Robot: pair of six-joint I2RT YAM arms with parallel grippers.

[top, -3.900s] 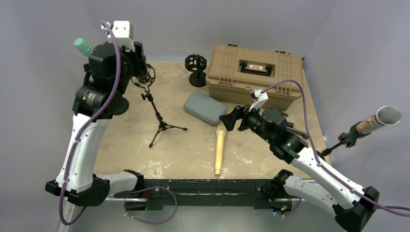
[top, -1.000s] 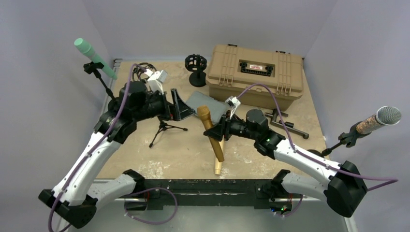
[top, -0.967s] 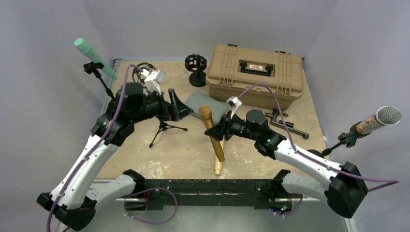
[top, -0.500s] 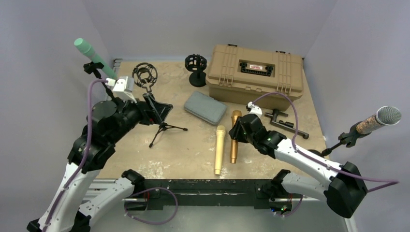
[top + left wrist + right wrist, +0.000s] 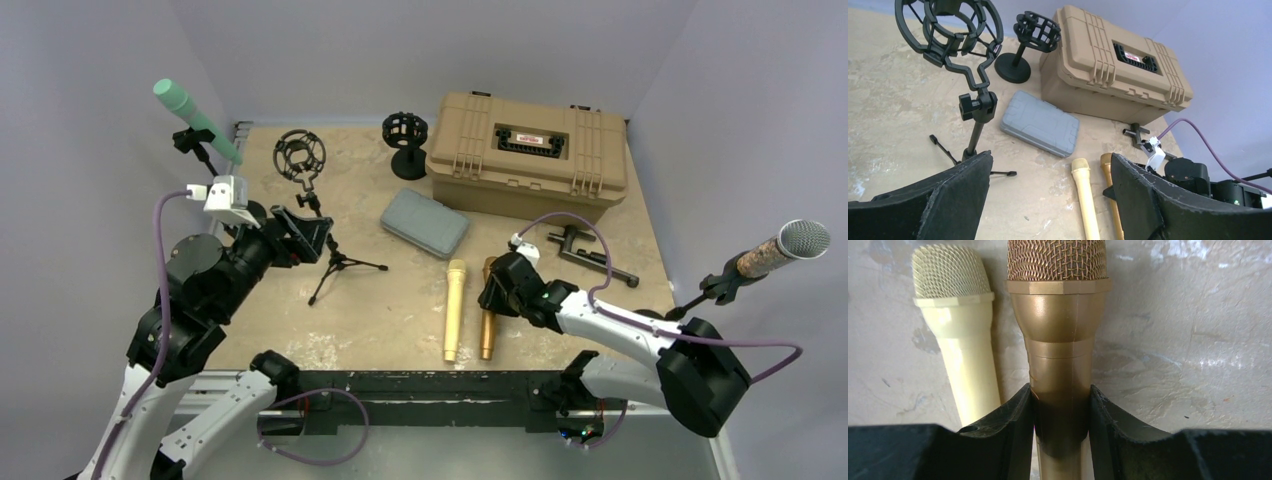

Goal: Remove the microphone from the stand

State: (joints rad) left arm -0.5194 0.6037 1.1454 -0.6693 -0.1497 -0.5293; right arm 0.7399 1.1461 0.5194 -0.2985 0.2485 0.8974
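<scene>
Compared with a second ago, the gold microphone [image 5: 487, 322] is no longer tilted in the air. It lies now on the desk [image 5: 390, 310], just beside the cream microphone [image 5: 453, 308] and parallel to it. The right claw [image 5: 1061, 395] is clamped on its body, below the head. The left claw [image 5: 1050, 165], before near the grey case [image 5: 425, 222], is back beside the tripod stand [image 5: 322, 245], jaws wide apart.

We count four microphones: these two on the desk, and a green microphone [image 5: 185, 105] and a silver-headed microphone [image 5: 785, 245] on side stands. We count two shock mounts, one on the tripod [image 5: 299, 156] and one on a round base [image 5: 405, 130], and two cases, the grey case and a tan case [image 5: 525, 150]
</scene>
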